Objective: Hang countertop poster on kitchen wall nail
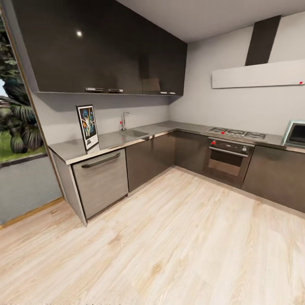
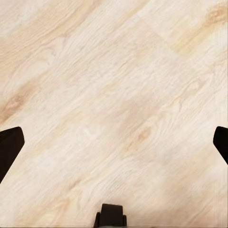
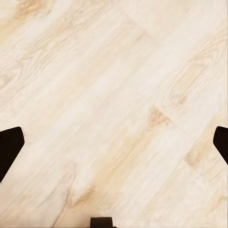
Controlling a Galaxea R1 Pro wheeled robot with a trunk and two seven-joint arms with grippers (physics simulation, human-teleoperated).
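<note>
From my head camera: the poster (image 1: 87,126) stands upright on the kitchen countertop (image 1: 111,141), left of the sink (image 1: 134,134); its lettering is too small to read. Both wrist cameras face the pale wood floor (image 1: 169,245). The left gripper (image 2: 114,145) and right gripper (image 3: 114,145) are spread wide, holding nothing.

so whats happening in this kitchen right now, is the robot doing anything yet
Nothing is being handled yet. The poster stands upright on the kitchen countertop, near the front edge, left of the sink. The robot is out on the wooden floor, some way from the counter. Both wrist cameras look down at bare floorboards: the left claw and right claw are open and empty.
</note>
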